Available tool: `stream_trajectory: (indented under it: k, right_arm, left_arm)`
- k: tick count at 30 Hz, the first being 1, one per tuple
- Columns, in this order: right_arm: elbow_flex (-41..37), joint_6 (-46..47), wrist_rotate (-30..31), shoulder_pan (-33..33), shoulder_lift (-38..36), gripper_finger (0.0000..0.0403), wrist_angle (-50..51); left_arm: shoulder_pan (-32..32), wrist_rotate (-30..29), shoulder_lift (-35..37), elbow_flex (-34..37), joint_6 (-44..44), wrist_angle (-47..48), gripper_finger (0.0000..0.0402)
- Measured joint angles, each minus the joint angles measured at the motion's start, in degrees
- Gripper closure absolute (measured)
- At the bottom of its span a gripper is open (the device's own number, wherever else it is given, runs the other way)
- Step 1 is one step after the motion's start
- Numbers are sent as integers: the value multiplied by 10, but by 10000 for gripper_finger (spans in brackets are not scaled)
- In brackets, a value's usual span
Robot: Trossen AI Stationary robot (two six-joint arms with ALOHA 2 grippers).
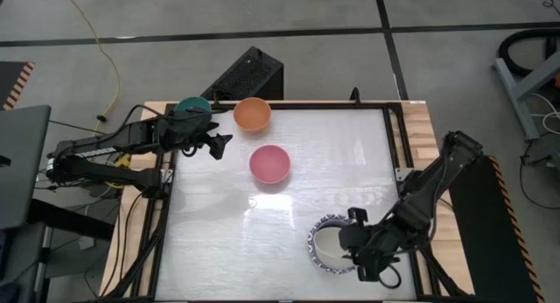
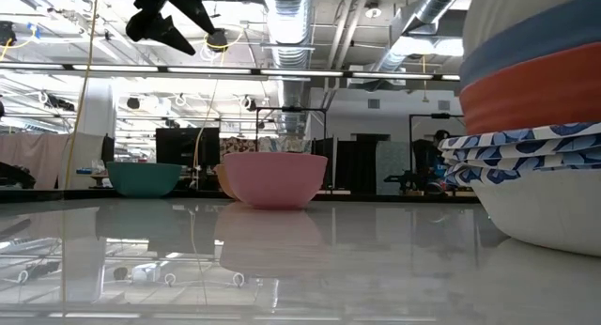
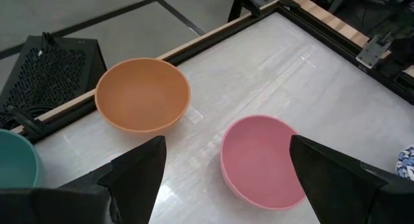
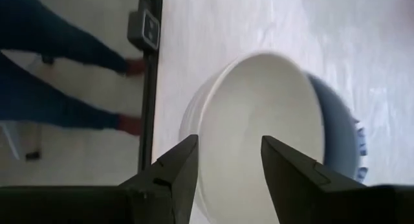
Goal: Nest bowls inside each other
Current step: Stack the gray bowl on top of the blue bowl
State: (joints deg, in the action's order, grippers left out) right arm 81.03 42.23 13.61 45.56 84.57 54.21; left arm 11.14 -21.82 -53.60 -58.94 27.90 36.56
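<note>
Right gripper (image 1: 366,261) sits high over the near right part of the table, fingers (image 4: 173,169) parted and straddling the rim of a cream-white round bowl (image 4: 259,120). Can't tell if the pads actually touch the rim. That cream bowl is the top of a nested stack (image 1: 325,246). In the low view the stack shows, from the top, cream, blue and orange-red layers, then blue-and-white patterned rims (image 2: 526,147), with a plain white bowl at the bottom. Stack rests on the white glossy tabletop (image 1: 219,233) near the right front corner.

Left gripper (image 1: 219,145) is spread wide, holding nothing, raised above the far left area of the table. Its dark fingers (image 3: 139,169) frame a pink round plastic bowl (image 1: 269,164) standing alone, upright, near the table's middle. Orange round bowl (image 1: 252,114) stands upright near the far edge, apart from the pink one. Teal round bowl (image 1: 192,106) stands left of the orange one at the far left corner, partly hidden under the left arm.

Black perforated box (image 1: 249,75) on the floor just behind the table's far edge. A person's legs in dark blue trousers (image 4: 58,43) show beyond the table edge in the right wrist view.
</note>
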Motion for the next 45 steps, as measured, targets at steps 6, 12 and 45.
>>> stream_trajectory:
  k: [6, 12, 45]
  right_arm:
    - [0, 31, 3, 1, -8, 233, -4]
    - [0, 12, -4, 1, 11, 351, -10]
    - [0, 25, 18, 10, 124, 388, -5]
  left_arm:
    - [0, 0, 0, 0, -14, 0, 84]
    - [0, -2, 0, 0, -15, 0, 84]
    - [0, -15, 0, 0, -12, 0, 84]
